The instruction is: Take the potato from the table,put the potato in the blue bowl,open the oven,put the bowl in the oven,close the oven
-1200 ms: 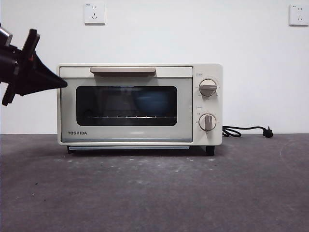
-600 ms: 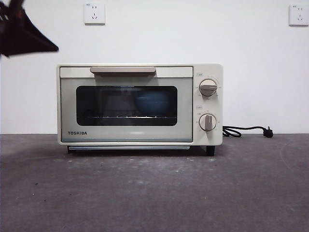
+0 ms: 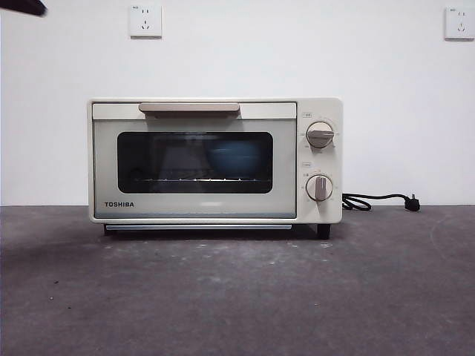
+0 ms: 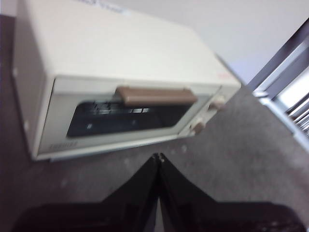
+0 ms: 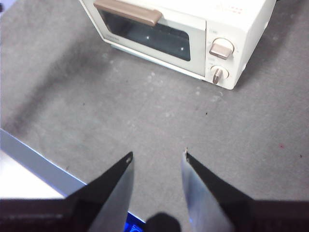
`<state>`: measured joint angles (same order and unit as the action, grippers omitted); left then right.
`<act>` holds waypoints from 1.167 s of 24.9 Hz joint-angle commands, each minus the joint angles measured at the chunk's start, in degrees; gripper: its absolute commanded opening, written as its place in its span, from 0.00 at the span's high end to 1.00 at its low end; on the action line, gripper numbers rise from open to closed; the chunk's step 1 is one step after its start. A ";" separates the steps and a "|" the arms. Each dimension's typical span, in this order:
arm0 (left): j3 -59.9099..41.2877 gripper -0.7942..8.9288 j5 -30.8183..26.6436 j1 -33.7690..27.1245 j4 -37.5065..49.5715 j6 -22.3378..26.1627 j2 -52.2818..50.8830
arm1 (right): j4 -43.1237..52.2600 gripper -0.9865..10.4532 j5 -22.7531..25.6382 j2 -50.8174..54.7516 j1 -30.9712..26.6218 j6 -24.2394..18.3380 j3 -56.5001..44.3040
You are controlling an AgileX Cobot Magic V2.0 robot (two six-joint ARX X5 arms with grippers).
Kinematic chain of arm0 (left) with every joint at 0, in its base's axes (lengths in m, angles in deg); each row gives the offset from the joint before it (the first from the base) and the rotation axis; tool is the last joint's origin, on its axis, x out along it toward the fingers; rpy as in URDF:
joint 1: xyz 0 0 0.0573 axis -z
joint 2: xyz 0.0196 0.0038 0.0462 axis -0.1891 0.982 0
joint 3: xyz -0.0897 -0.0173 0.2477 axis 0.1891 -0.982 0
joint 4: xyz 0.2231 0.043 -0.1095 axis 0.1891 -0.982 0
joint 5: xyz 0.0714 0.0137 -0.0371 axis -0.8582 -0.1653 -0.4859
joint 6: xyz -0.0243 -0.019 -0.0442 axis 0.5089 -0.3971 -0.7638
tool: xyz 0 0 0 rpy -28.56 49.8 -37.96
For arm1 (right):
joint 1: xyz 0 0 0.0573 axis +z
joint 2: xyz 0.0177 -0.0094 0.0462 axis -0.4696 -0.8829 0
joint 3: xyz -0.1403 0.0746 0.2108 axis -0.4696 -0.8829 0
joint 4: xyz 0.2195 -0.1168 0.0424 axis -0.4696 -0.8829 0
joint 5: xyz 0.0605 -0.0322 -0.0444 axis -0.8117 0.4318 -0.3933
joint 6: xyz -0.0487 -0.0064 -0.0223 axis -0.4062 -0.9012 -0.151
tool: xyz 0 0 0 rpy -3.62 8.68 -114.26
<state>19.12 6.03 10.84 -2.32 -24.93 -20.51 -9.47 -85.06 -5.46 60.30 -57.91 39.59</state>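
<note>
Both tools hang above the table (image 3: pixel 237 297): left tool (image 4: pixel 159 157) pinched together, right tool (image 5: pixel 158 155) parted.

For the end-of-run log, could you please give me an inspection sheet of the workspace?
Surface: table, dark grey, speckled.
Job's things: oven, door shut; blue bowl inside, seen through the glass; potato not visible.
Clutter: nothing seen.
Grippers: left gripper shut, held off the oven's front; right gripper open, empty, above the table.
Cables: black cord, unplugged, lying right of the oven.
Surroundings: white wall, two wall sockets.
</note>
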 commanded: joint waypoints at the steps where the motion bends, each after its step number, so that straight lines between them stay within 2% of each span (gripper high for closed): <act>1: 2.64 0.93 -2.99 0.96 -9.33 5.64 -3.76 | -0.33 0.77 -0.07 -0.04 0.09 -1.44 0.00; 5: 8.57 0.93 -7.26 2.16 -20.79 9.46 -7.37 | -0.52 0.77 -0.07 -0.04 0.09 -1.55 0.00; 9: 14.75 0.93 -11.43 2.82 -28.04 11.15 -9.03 | -1.27 0.77 -0.07 -0.04 0.09 -1.97 0.00; 12: 17.29 0.93 -12.37 2.86 -31.30 12.09 -9.01 | -1.84 0.77 -0.07 -0.07 0.09 -1.97 0.00; 18: 17.57 0.93 -12.33 3.13 -31.58 12.39 -8.96 | -2.01 0.78 -0.07 -0.07 0.09 -1.97 0.00; 21: 17.57 0.93 -12.31 3.13 -31.61 12.39 -8.96 | -2.14 0.92 -0.04 -0.07 0.09 -2.54 0.00; 27: 17.57 0.92 -12.33 3.13 -31.63 12.37 -8.96 | -1.62 0.93 0.35 -0.04 0.07 -2.75 0.00; 29: 17.57 0.92 -12.33 3.13 -31.67 12.35 -8.96 | -1.60 0.92 0.33 -0.02 0.09 -0.02 0.00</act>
<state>37.06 -6.19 13.73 -34.08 -13.43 -29.41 -11.32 -84.87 -5.51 60.30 -59.71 39.59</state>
